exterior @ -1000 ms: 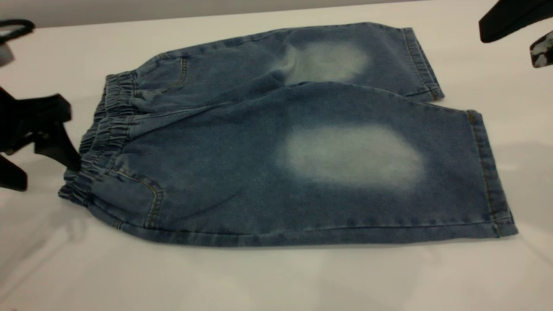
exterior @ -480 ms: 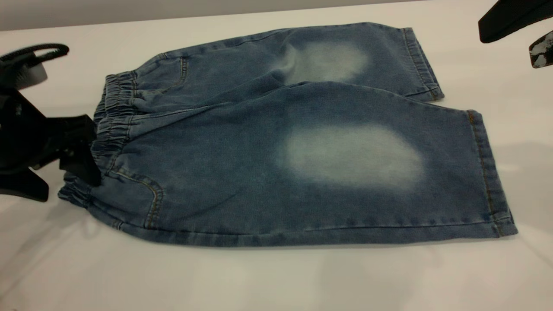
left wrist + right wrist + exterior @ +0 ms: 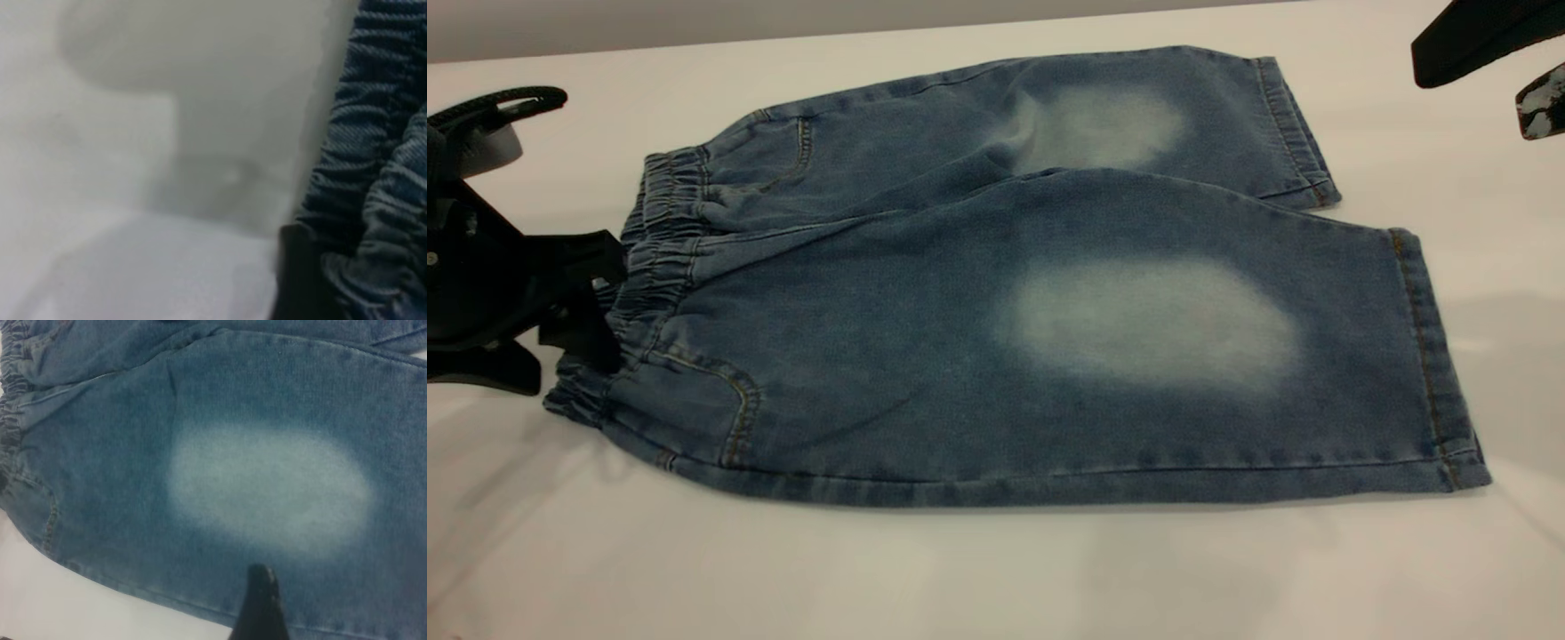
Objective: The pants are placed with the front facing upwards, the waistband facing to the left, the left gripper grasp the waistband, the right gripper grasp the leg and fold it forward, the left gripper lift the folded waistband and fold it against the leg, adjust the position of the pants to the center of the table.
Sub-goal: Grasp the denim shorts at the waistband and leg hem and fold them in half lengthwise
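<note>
Soft, even overhead light; faint grey shadows pool on the white counter (image 3: pixel 996 578) toward 7 o'clock. The left wrist view is mostly clear.

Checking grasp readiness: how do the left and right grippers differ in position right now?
The left gripper is low at the table, its fingers touching the waistband of the pants; the right gripper hangs raised at the exterior view's upper right, clear of the denim. The left works the waistband end; the right sits beyond the leg hems. Both are black, and neither has lifted any fabric.
</note>
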Controlling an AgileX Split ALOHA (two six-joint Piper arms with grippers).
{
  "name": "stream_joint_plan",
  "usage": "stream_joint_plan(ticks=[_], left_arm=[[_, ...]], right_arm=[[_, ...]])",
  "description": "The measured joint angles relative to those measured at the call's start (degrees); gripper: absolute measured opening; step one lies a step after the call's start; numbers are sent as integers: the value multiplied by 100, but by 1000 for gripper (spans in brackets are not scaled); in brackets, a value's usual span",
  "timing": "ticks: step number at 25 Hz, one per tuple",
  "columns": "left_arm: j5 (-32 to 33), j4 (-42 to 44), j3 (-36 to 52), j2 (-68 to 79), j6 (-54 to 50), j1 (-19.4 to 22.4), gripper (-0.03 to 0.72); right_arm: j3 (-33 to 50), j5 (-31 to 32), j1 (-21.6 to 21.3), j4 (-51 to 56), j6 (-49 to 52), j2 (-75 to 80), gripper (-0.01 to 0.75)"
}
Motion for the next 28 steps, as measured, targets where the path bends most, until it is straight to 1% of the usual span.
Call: stream_joint_plan(ticks=[3,4,6,12,15,18,19,24,28], left_arm=[[-5,17,0,73,0,0,263],[-21,17,0,104,0,0,240],[-55,17,0,123,-16,0,220],[-148,22,0,123,-10,0,210],[-104,22,0,77,-4,0,158],[-61,35,0,-18,75,0,74],[-36,35,0,-52,115,0,62],[18,35,0,-97,121,0,60],[18,35,0,-97,146,0,60]], right_arm=[[0,7,0,0,0,-5,489],[0,14,0,0,0,-5,489],[0,21,0,0,0,-5,489],[0,24,0,0,0,-5,489],[0,43,0,0,0,-5,489],[0,157,0,0,0,-5,489],[0,204,0,0,0,-5,489],[11,324,0,0,0,-5,489],[98,674,0,-41,13,143,489]])
